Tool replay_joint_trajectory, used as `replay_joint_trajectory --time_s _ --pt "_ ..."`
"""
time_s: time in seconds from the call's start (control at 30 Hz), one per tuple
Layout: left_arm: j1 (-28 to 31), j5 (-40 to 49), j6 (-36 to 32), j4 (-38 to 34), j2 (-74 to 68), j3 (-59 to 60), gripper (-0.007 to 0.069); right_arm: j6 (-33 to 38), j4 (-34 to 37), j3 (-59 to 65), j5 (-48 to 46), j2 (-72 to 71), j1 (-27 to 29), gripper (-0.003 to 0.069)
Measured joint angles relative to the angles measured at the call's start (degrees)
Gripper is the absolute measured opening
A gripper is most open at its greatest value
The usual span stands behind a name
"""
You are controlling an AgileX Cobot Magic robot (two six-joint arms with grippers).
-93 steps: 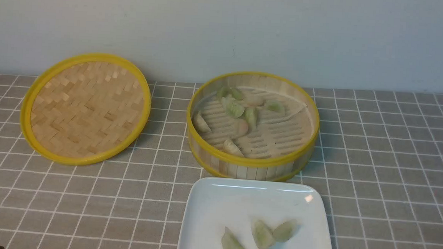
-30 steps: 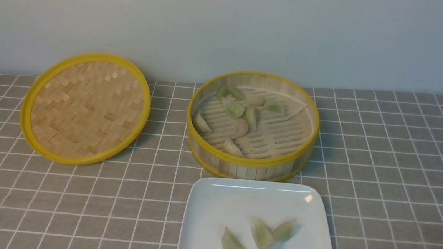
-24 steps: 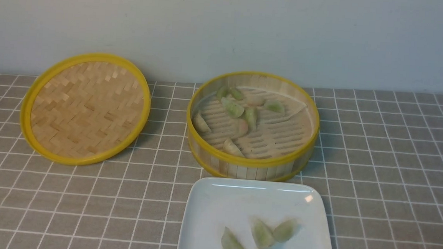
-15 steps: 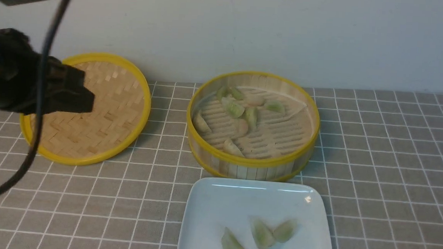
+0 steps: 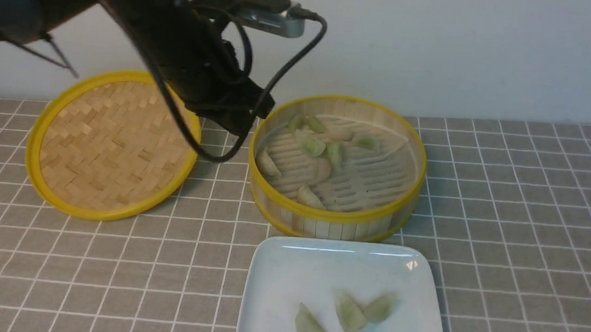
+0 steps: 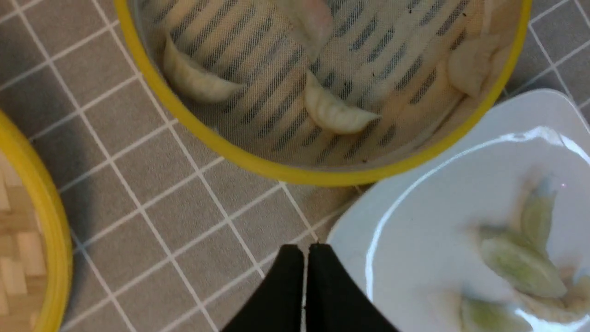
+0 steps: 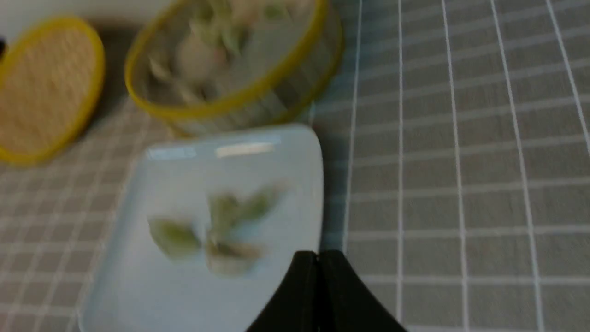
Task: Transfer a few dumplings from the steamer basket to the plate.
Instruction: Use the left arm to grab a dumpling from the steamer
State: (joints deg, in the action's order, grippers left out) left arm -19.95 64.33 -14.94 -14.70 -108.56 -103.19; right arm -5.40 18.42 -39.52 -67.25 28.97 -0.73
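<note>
The steamer basket (image 5: pixel 333 217) stands mid-table and holds several dumplings (image 5: pixel 311 145), green, whitish and pinkish. The white plate (image 5: pixel 278 278) lies in front of it with a few green dumplings (image 5: pixel 350 313) on it. My left gripper (image 5: pixel 239 125) hangs in the air by the basket's left rim, shut and empty. In the left wrist view its shut tips (image 6: pixel 305 249) show between the basket's rim (image 6: pixel 295 174) and the plate's corner (image 6: pixel 415 240), with whitish dumplings (image 6: pixel 334 111) beyond. My right gripper (image 7: pixel 317 254) is shut and empty, over the plate's edge (image 7: pixel 184 175); it is out of the front view.
The flat woven bamboo lid (image 5: pixel 114 144) with a yellow rim leans at the back left, by the wall. A grey checked cloth (image 5: pixel 517 226) covers the table. The left arm's cable (image 5: pixel 280 78) hangs above the basket's left side.
My left arm has swung in from the far left, across the lid, to the basket's left rim. The dumplings, basket and plate have not moved.
</note>
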Motion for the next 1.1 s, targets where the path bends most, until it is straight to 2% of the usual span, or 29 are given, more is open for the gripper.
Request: replay_joint_trajectory --time_s 0.17,0.37,0.5,0.67,0.8,0.9,1.1 --pt "-1.07 0.19 0.52 0.76 -12.33 -12.36 -0.0004 3.75 -0.45 -7.50 -4.04 9.12 0.00 -0.0015" --pt "-3.01 1.28 0.52 5.70 -21.58 -21.41 0.0041 4.58 0.96 -7.85 -4.88 9.58 0.00 -0.0015" --pt "-5.40 1.28 0.73 7.36 -24.83 -24.27 0.0160 4.64 1.24 -8.06 -4.95 9.47 0.00 -0.0015" --pt "-7.91 1.39 0.95 7.30 -26.46 -24.54 0.0355 4.64 1.29 -8.11 -4.90 9.28 0.00 -0.0013" --pt "-8.82 5.30 2.39 7.30 -26.99 -24.54 0.0477 4.69 1.29 -8.11 -4.90 9.28 0.00 -0.0012" --pt "-8.99 5.91 3.36 7.37 -26.99 -24.54 0.0521 4.69 1.30 -8.11 -4.90 9.28 0.00 -0.0012" --pt "-9.06 5.97 4.59 6.87 -28.64 -24.81 0.0534 4.69 1.36 -8.11 -4.39 9.28 0.00 -0.0012"
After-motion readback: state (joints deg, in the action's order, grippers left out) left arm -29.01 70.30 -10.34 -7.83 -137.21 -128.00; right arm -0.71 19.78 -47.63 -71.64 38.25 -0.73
